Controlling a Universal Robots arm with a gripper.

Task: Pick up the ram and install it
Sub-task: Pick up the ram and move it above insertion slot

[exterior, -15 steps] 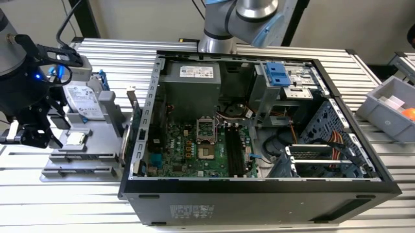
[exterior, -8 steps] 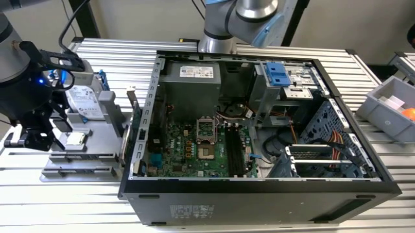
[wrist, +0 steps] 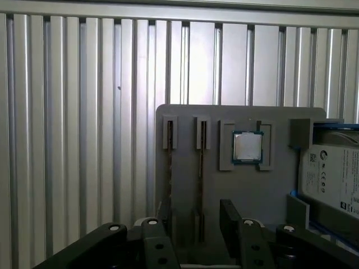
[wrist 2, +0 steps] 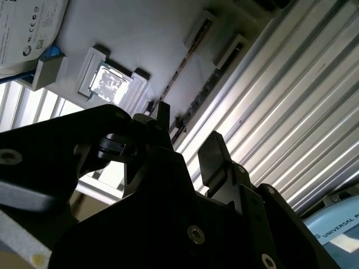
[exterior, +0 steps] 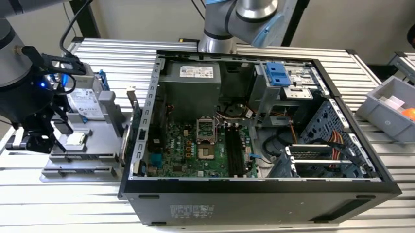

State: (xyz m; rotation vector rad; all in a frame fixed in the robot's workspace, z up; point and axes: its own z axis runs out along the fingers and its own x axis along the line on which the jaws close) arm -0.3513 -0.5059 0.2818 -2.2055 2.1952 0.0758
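Two ram sticks stand on edge in slots of a grey fixture point(wrist: 269, 190); one ram point(wrist: 201, 168) lies in line with the gap between my fingers, the other ram point(wrist: 170, 162) beside one finger. In the second wrist view they show as thin dark strips point(wrist 2: 182, 70). My gripper point(wrist: 196, 221) hovers above the fixture's slotted end, open, with nothing held. The exterior view shows the gripper point(exterior: 44, 141) at the left, over the fixture point(exterior: 97, 141) beside the open computer case point(exterior: 259, 187).
On the fixture also sit a CPU point(wrist: 247, 147) and a silver hard drive point(wrist: 336, 179). Inside the case, long black motherboard slots point(exterior: 233, 151) run beside the CPU socket point(exterior: 205, 128). A grey bin point(exterior: 392, 109) stands at the exterior view's right. Ribbed aluminium table point(wrist: 84, 140) surrounds everything.
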